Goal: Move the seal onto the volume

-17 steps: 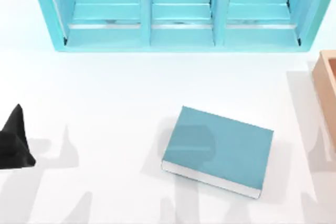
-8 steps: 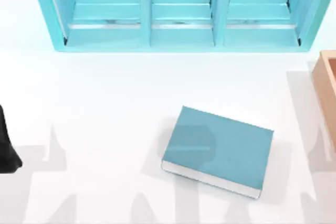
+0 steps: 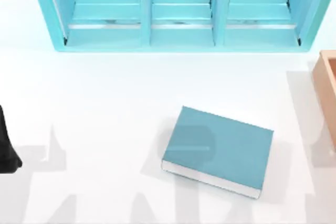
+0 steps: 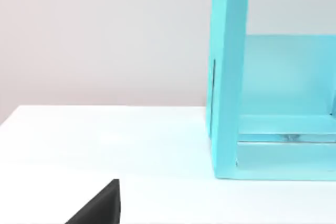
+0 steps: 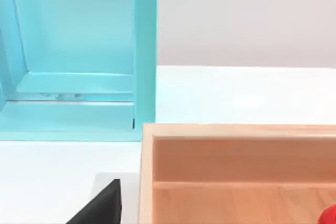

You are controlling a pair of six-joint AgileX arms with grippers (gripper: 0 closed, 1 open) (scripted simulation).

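Left arm [image 3: 6, 148] is seen at the left edge of the table [image 3: 105, 103], cut off; the state of both grippers cannot be told. Volume [image 3: 218, 150] lies flat near the table's middle, with the shelf unit [image 3: 178, 14] behind. In the right wrist view a wooden box [image 5: 236, 150] is shown with a red sliver [image 5: 331, 216] at its edge, perhaps the seal, too cut off to be sure.

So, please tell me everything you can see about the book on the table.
The book is a flat rectangular hardcover with a plain teal-blue cover and white page edges showing along its near side. It is closed and lies flat on the white table, turned at a slight angle, near the middle and a little to the right. Nothing rests on it and no gripper touches it; only soft shadows fall across the cover.
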